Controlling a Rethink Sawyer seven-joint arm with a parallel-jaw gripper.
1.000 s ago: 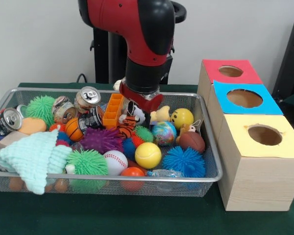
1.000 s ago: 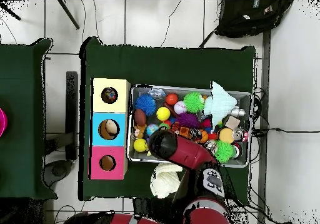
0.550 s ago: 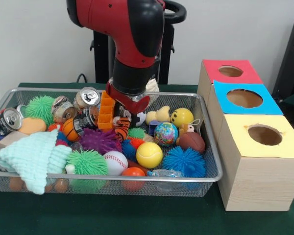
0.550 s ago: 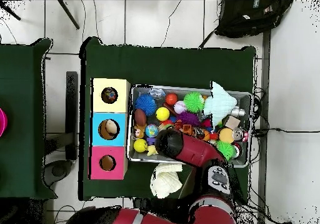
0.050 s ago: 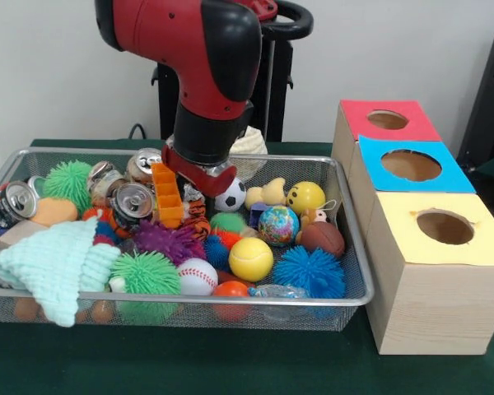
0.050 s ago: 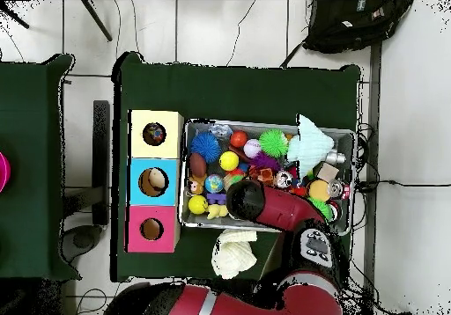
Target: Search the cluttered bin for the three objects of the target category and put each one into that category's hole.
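The wire bin [image 5: 356, 284] is packed with toys. My gripper [image 5: 194, 183] is down in the bin's back middle, its tip buried among an orange block tray [image 5: 167, 196], a tiger toy [image 5: 197, 211] and a soccer ball [image 5: 229, 197]. A drink can [image 5: 132, 200] lies just left of the tray, with more cans [image 5: 15, 200] at the far left. Balls lie about the bin: yellow [image 5: 249, 259], baseball [image 5: 196, 276], globe [image 5: 277, 225], smiley [image 5: 305, 197]. In the overhead view the arm [image 6: 269, 205] hides the gripper.
Three wooden boxes stand to the right of the bin, with a red-topped hole [image 5: 387, 120], a blue-topped hole [image 5: 410, 164] and a yellow-topped hole [image 5: 445, 226]. A mint knitted cloth [image 5: 56, 265] drapes the bin's front left. A white cloth [image 6: 233, 252] lies by the bin.
The arm has swept left across the back of the bin. The orange tray and a can shifted left with it, and the soccer ball is now uncovered.
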